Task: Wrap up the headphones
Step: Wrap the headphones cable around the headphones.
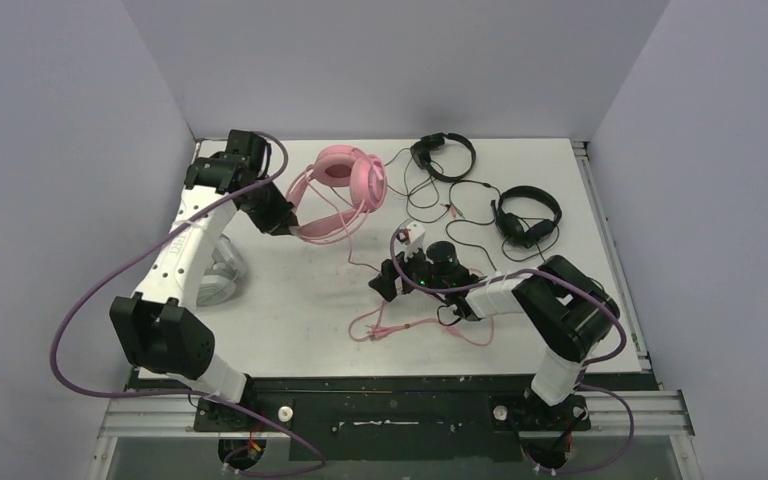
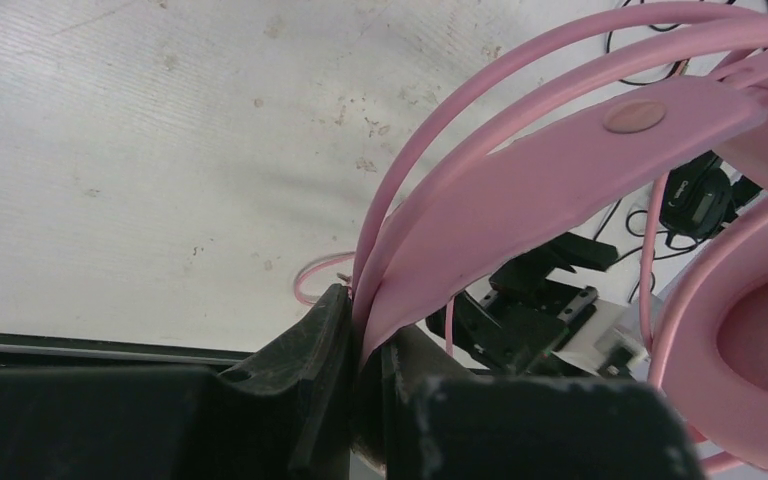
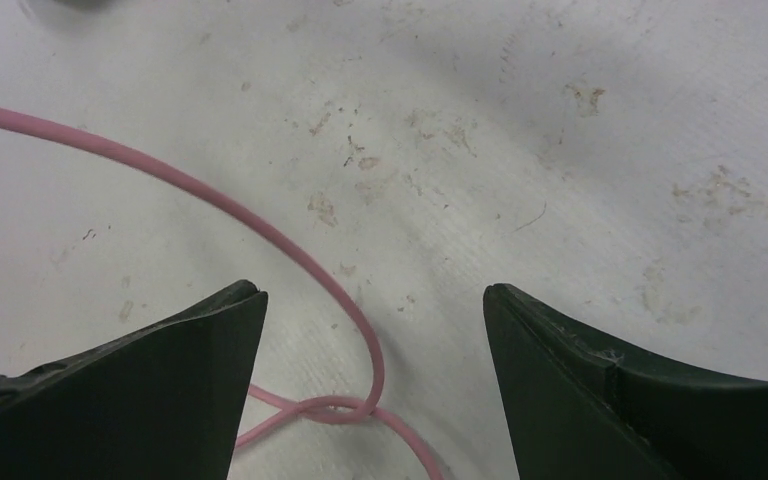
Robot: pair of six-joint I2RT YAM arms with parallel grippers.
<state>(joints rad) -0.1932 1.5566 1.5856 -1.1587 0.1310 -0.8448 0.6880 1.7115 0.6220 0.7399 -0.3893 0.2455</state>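
Left pincer (image 2: 360, 365), clamped shut on the smooth plastic band of the padded pink over-ear headset (image 1: 345, 185), props it above the scuffed white bench (image 1: 290, 330), probably as an anchor for winding; in front of the headset, its thin glossy pink cable (image 3: 260, 225) loops slackly between the wide-open, empty right pincer (image 3: 370, 300)

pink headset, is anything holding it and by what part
The left gripper is shut on the pink headset by its headband; the open right gripper holds nothing.
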